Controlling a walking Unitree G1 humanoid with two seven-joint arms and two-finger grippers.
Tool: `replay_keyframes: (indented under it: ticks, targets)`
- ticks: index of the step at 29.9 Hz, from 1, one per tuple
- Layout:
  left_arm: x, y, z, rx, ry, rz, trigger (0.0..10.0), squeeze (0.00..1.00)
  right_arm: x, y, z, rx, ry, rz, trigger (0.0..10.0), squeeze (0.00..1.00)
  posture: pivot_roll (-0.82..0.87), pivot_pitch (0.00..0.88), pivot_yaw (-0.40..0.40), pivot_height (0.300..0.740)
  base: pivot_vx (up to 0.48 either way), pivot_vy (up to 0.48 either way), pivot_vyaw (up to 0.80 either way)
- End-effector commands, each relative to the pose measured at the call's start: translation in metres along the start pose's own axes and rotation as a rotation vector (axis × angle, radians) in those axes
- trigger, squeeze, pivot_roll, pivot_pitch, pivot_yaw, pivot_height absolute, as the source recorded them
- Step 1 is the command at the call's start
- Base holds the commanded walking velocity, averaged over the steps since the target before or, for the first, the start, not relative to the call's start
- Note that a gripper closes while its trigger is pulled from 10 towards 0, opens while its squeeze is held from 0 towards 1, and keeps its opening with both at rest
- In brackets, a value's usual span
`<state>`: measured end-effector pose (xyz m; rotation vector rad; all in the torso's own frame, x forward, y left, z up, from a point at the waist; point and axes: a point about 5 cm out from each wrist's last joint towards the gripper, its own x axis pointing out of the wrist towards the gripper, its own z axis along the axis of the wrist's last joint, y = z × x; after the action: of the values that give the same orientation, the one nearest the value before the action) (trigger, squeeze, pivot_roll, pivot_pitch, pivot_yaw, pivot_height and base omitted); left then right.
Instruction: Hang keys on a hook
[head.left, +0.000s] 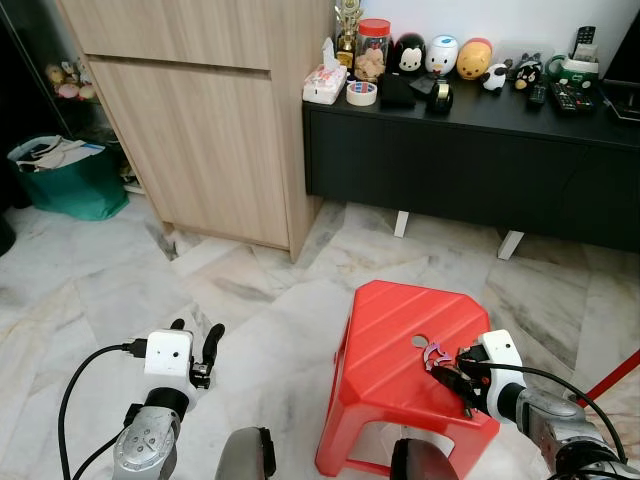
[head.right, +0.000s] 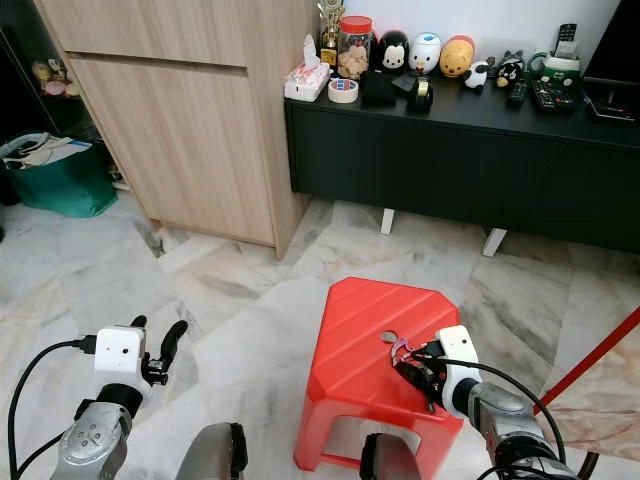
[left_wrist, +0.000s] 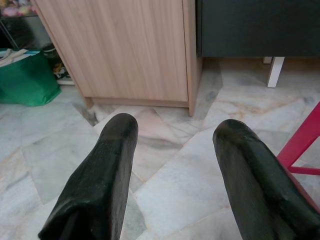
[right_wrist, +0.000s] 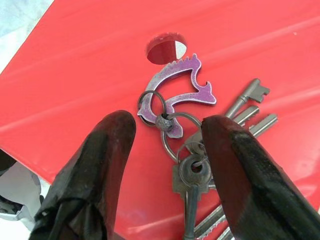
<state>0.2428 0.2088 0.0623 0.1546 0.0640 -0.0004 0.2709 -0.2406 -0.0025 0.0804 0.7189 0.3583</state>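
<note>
A bunch of keys on a ring with a purple clip lies flat on the top of a red plastic stool, beside the stool's round hole. My right gripper is low over the stool and open. One black finger stands on each side of the key ring, and I cannot tell whether the fingers touch it. From the head, the keys sit under that gripper's fingers. My left gripper is open with nothing in it, held over the marble floor left of the stool.
A light wooden cabinet stands ahead on the left. A black low sideboard on the right carries toys, a jar and a tissue box. A green bag is at far left. A red bar slants at the right edge.
</note>
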Motion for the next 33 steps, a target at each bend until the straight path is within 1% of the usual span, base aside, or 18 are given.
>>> replay_keyframes:
  ticks: [1,8,12,16,18,23,30,33]
  targets:
    - [-0.001,0.001,-0.001,0.017,0.008,-0.010,10.0,0.00,0.001,0.001,0.000,-0.013,0.008,-0.003,10.0,0.00,0.11,0.041,0.009,0.595,0.000,0.000,0.00]
    - [-0.001,0.002,0.000,0.021,0.008,-0.011,10.0,0.00,0.000,-0.002,-0.002,-0.018,0.024,-0.031,10.0,0.00,0.11,0.036,0.012,0.595,0.000,0.000,0.00]
    - [-0.001,0.002,0.000,0.022,0.007,-0.012,10.0,0.00,-0.002,-0.007,-0.003,-0.010,0.030,-0.094,10.0,0.00,0.11,0.035,0.015,0.595,0.000,0.000,0.00]
    - [-0.001,0.002,0.001,0.024,0.006,-0.014,10.0,0.00,-0.004,-0.013,0.007,0.037,-0.054,-0.141,10.0,0.00,0.11,0.035,0.019,0.595,0.000,0.000,0.00]
    - [0.000,0.002,0.001,0.024,0.006,-0.015,10.0,0.00,-0.005,-0.014,0.011,0.052,-0.082,-0.136,10.0,0.00,0.10,0.037,0.021,0.595,0.000,0.000,0.00]
    - [0.000,0.001,0.001,0.023,0.008,-0.019,10.0,0.00,-0.005,-0.013,0.010,0.047,-0.076,-0.121,10.0,0.00,0.10,0.038,0.021,0.595,0.000,0.000,0.00]
    - [0.000,0.001,0.001,0.023,0.009,-0.019,10.0,0.00,-0.004,-0.009,-0.002,0.052,-0.018,-0.096,10.0,0.00,0.10,0.041,0.020,0.595,0.000,0.000,0.00]
    - [0.000,0.001,0.000,0.025,0.012,-0.018,10.0,0.00,-0.003,-0.008,-0.004,0.053,-0.012,-0.092,10.0,0.00,0.10,0.042,0.020,0.595,0.000,0.000,0.00]
